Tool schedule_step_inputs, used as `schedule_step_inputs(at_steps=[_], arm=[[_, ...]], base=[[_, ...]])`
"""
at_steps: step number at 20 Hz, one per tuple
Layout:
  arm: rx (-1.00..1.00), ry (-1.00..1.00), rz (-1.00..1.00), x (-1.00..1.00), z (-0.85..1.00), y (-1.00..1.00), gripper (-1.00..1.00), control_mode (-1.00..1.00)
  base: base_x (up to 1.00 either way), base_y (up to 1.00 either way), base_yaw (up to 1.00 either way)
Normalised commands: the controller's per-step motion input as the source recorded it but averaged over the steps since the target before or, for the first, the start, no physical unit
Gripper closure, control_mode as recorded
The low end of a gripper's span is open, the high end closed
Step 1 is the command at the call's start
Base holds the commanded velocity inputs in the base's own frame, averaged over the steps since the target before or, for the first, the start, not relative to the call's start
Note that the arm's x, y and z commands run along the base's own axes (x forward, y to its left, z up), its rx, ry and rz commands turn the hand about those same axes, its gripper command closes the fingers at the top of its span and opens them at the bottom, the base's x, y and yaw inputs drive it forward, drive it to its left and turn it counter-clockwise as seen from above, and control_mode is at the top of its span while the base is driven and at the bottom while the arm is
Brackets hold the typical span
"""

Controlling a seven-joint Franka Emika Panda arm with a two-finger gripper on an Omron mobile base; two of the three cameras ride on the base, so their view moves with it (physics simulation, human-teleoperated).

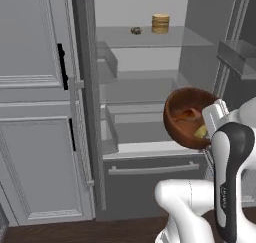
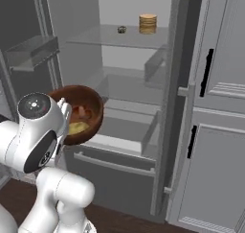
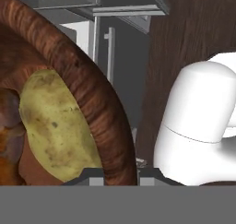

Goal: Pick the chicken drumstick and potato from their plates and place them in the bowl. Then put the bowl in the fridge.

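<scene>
We see one gripper (image 3: pixel 115 174), its two dark fingertips (image 3: pixel 90 177) closed on the rim of the one bowl (image 1: pixel 187 118), one tip inside the wall and one outside. The reddish-brown bowl is held in the air, tipped so its mouth faces up and toward the camera in the left base view, and it carries two items: one potato (image 3: pixel 57 124), yellowish and lying against the inner wall just by the grip, and one chicken drumstick (image 1: pixel 186 114), brown-orange, farther in. In the right base view the bowl (image 2: pixel 81 113) sits just behind the arm's round wrist joint, with the potato (image 2: pixel 78 127) low in it. The white arm rises from below, bends sharply at its dark elbow, and holds the hand level with the fridge's lower shelf. In front of the bowl stands one fridge (image 1: pixel 150 87), grey, its doors swung open, showing glass shelves, one pull-out drawer below with a long bar handle, and clear bins on the doors. On the top shelf, far from the bowl, rest one stack of round golden discs (image 1: pixel 160 23) and one small dark object (image 1: pixel 135 30) beside it. Tall grey cabinets (image 1: pixel 40 112) with black handles flank the fridge, and the floor (image 1: pixel 75 233) is dark wood.
</scene>
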Motion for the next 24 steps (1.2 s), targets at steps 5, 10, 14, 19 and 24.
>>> schedule_step_inputs(at_steps=[5,10,14,19,24], arm=[[0.00,0.00,0.00,0.00,0.00,0.00,1.00,1.00],[0.00,0.00,0.00,0.00,0.00,0.00,1.00,1.00],[0.00,0.00,0.00,0.15,-0.05,0.00,1.00,-1.00],[0.00,0.00,0.00,0.93,-0.30,-0.14,1.00,-1.00],[0.00,0.00,0.00,1.00,-0.34,-0.10,1.00,-1.00]], base=[[0.97,-0.11,-0.07],[0.89,0.00,-0.05],[0.46,0.00,-0.02],[0.00,0.00,0.00],[0.00,0.00,0.00]])
